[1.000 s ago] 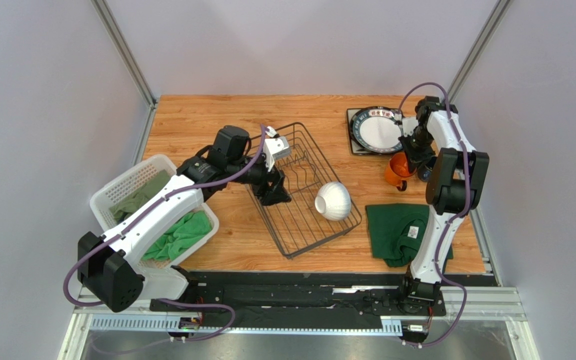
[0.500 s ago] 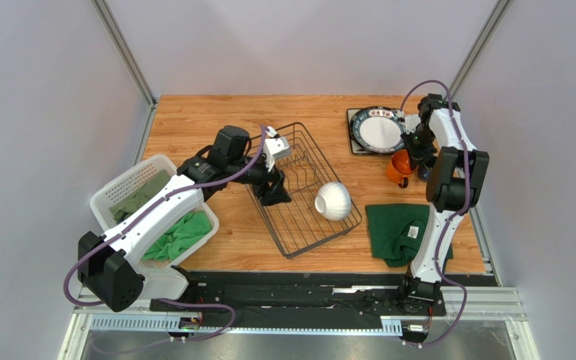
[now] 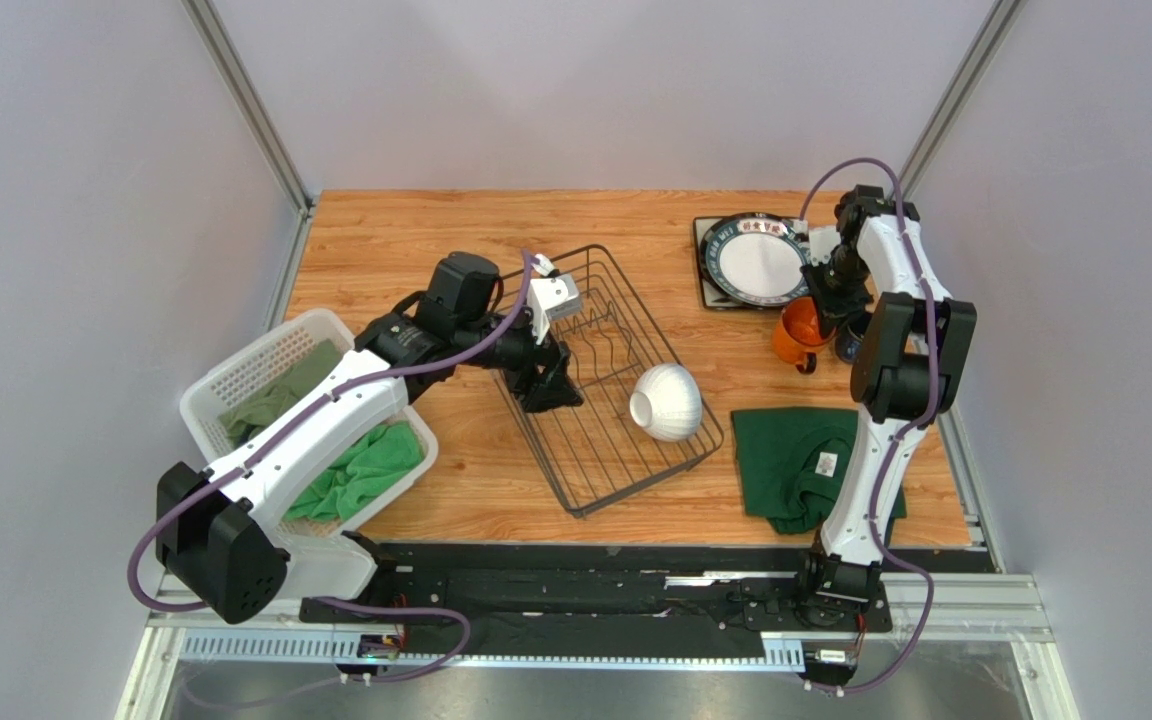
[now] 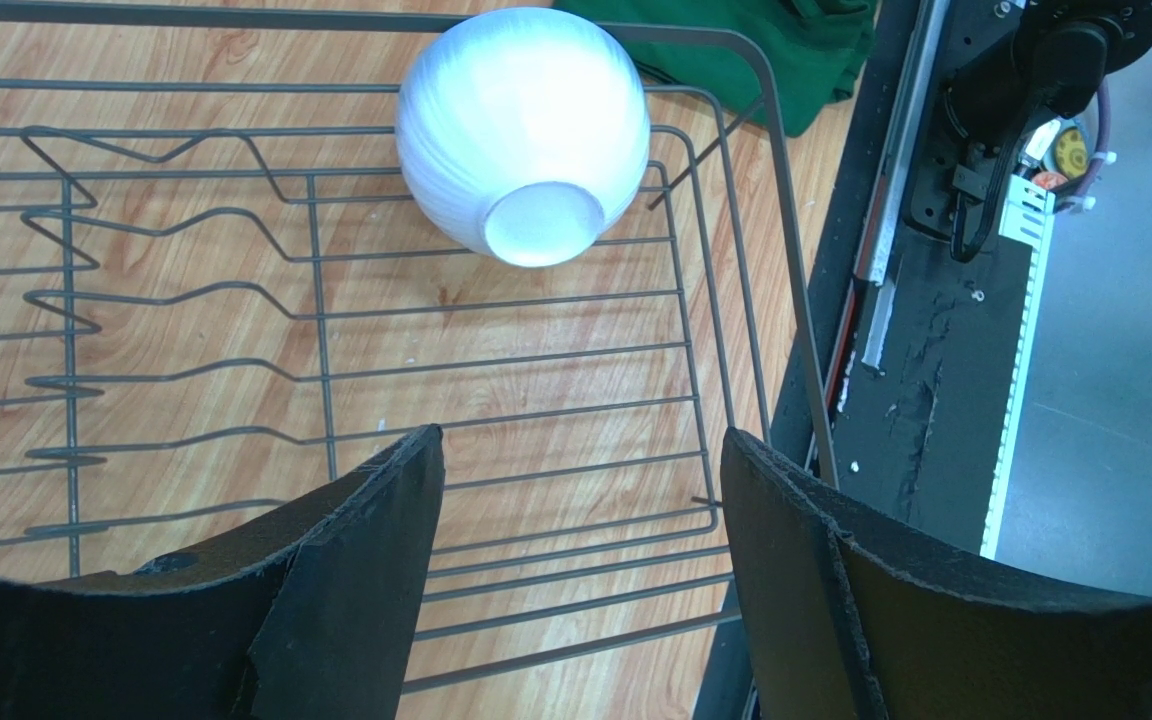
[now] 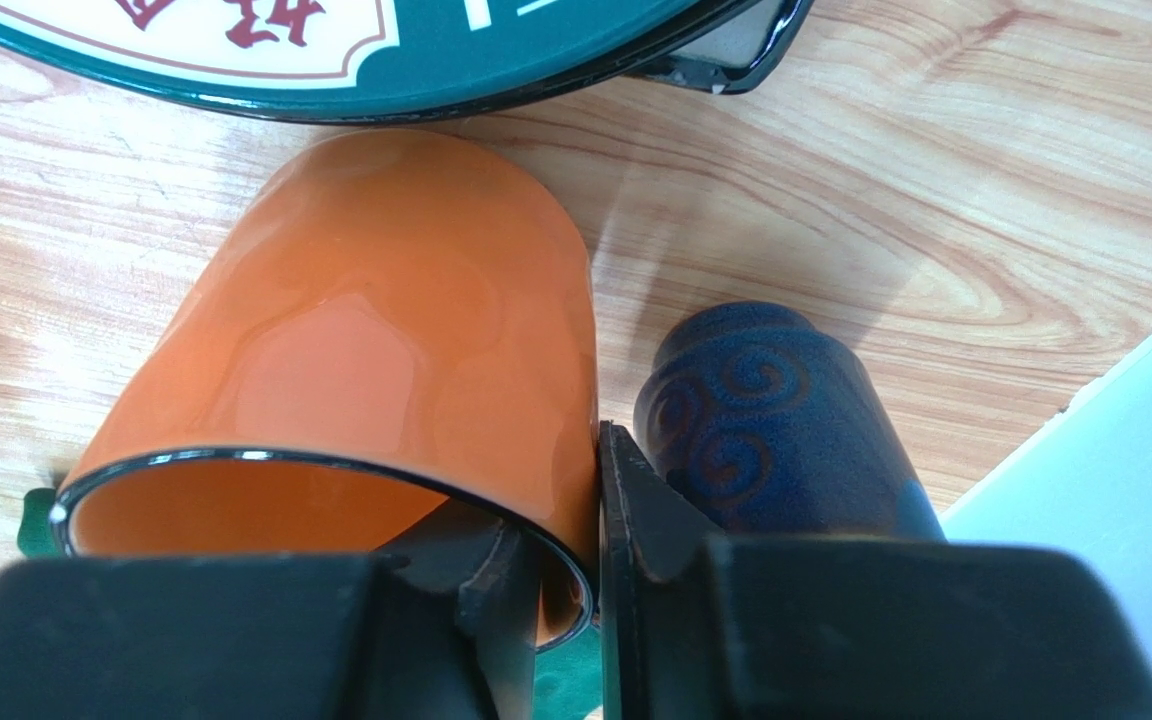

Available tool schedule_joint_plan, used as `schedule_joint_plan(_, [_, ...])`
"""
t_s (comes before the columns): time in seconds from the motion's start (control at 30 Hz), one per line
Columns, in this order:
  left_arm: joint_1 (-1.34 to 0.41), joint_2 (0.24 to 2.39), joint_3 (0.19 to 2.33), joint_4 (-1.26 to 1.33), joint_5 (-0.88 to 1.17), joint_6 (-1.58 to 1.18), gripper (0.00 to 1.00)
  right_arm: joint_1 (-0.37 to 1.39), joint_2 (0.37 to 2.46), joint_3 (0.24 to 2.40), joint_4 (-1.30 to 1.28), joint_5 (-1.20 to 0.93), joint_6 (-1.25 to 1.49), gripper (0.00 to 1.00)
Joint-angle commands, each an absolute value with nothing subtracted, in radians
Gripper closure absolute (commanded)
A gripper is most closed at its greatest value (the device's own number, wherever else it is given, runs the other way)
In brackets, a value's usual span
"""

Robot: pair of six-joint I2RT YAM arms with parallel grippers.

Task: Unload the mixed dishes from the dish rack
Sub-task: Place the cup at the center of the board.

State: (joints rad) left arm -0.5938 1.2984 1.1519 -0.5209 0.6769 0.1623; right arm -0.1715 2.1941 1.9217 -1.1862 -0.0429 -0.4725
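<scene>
Top view: the white ribbed bowl (image 3: pixel 666 402) is lying at the near right end of the dish rack (image 3: pixel 642 480).

Left wrist: the left pincer (image 4: pixel 579 450) is hovering with its jaws apart and needs to reach that bowl next.

Right wrist: the right pincer (image 5: pixel 575 525) is opening to let go of the wall of the orange mug (image 5: pixel 387 300) after setting it down.

A black gripper finger (image 5: pixel 650 533) hides the near end of the dark blue swirl-patterned mug (image 5: pixel 770 420); the top edge crops the round dark-green-rimmed plate (image 5: pixel 537 45).
</scene>
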Motion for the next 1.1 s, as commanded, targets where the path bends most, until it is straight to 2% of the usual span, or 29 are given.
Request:
schedule_joint_plan(0.0, [-0.589,1.308,1.152,-0.502,0.707,0.167,0.24,-0.175,2.186,1.974,-1.198,-0.051,-0.486,0.79])
schedule_joint_plan(0.2, [-0.589,1.315,1.149,-0.503,0.713,0.170,0.24,-0.175,2.178,1.977,-1.198,-0.046,-0.485,0.72])
schedule_joint_plan(0.33, [-0.591,1.310,1.147,-0.503,0.718,0.170,0.25,-0.176,2.168,1.974,-1.193,-0.049,-0.482,0.59])
schedule_joint_plan(0.43, [-0.589,1.307,1.144,-0.505,0.716,0.172,0.25,-0.175,2.155,1.976,-1.195,-0.044,-0.480,0.55])
schedule_joint_plan(1.07, [-0.591,1.289,1.134,-0.494,0.704,0.176,0.25,-0.173,1.950,2.033,-1.256,-0.165,-0.462,0.53])
